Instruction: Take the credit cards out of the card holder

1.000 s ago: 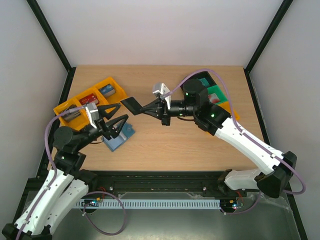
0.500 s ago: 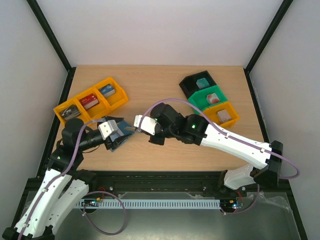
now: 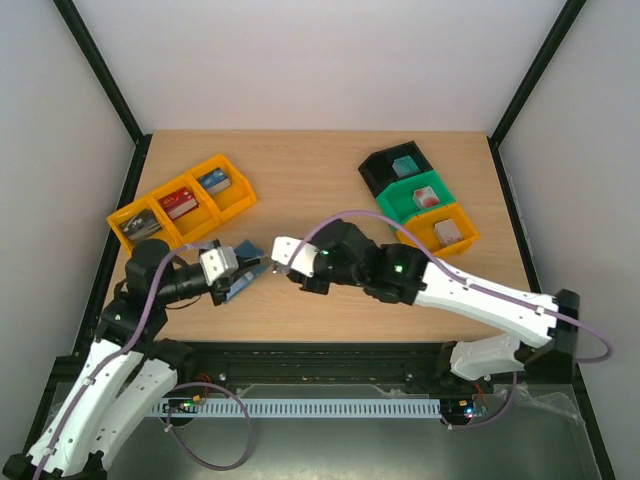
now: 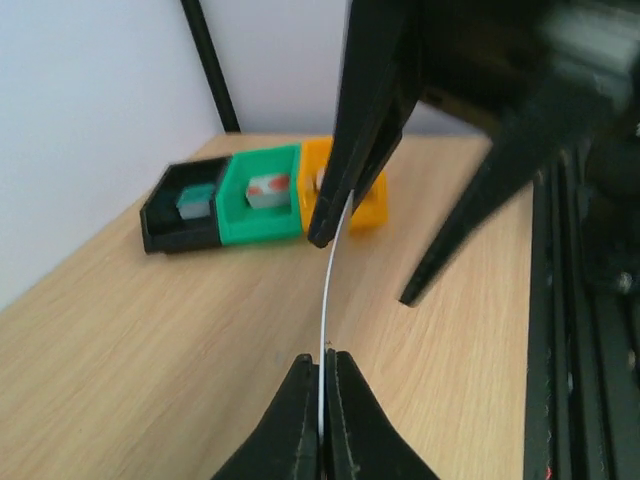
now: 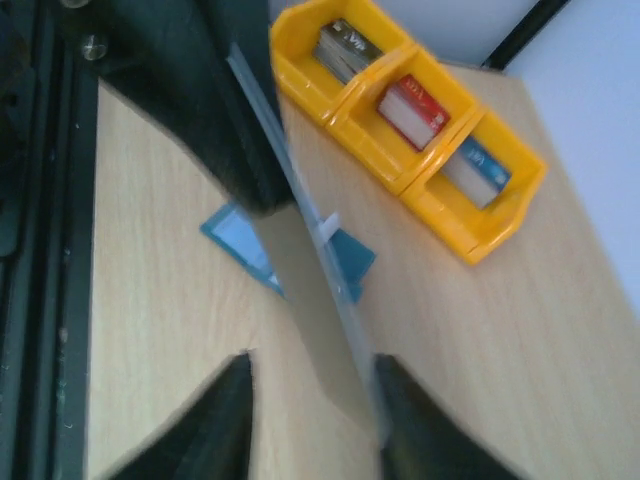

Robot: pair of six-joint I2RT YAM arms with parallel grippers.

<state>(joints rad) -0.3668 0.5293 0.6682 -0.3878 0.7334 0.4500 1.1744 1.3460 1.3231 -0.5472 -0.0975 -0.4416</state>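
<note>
- The left jaws, wide a second earlier, had snapped shut on the near edge of the credit card (image 4: pixel 327 290).
- The right jaws, shut before, had parted slightly around its far edge: a handover, I judge.
- The card holder (image 5: pixel 238 238) lay on the worktop (image 3: pixel 330 190) below.
</note>
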